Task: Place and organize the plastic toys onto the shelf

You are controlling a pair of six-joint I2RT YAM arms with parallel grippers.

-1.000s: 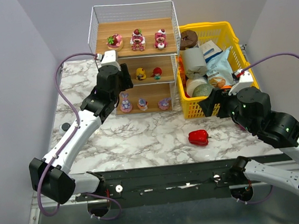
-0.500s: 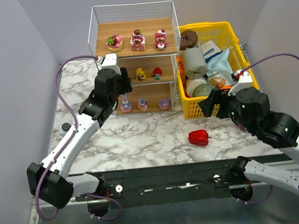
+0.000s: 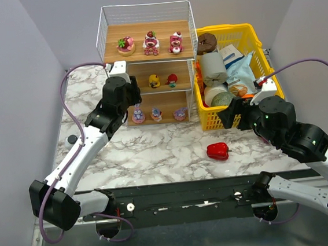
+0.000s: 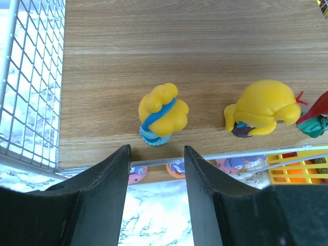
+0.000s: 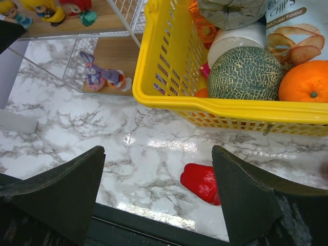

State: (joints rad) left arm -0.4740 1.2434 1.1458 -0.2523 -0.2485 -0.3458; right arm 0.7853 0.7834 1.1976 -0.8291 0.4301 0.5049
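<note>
Because mesh closes the left side of the shelf (image 3: 143, 29), your left gripper (image 4: 156, 149) comes at the middle tier from its open front. Its jaws are parted with nothing between them, and the fingertips stop just short of the board's wire edge. Right beyond them the yellow-haired doll with the blue band (image 4: 163, 114) stands upright near that edge. A second yellow-haired doll (image 4: 262, 108) sits to its right, with the red-haired doll (image 4: 315, 115) touching or nearly touching it. The toys look sorted by kind: the strawberry cake (image 3: 125, 45) and two bears (image 3: 150, 43) are on top, the dolls are in the middle, and three bunnies (image 3: 156, 113) are on the bottom board. That makes nine, so I judge only tidying is left, perhaps closing the gap beside the banded doll. Go gently, because a glossy figurine that close to the edge could tip or slide off. Your right gripper (image 5: 156, 169) hangs over the table (image 3: 155, 153) in front of the yellow basket (image 3: 251, 33), with its jaws wide apart and empty. It seems parked clear of the work, and the red pepper (image 5: 201, 182) below it is not one of your toys.
</note>
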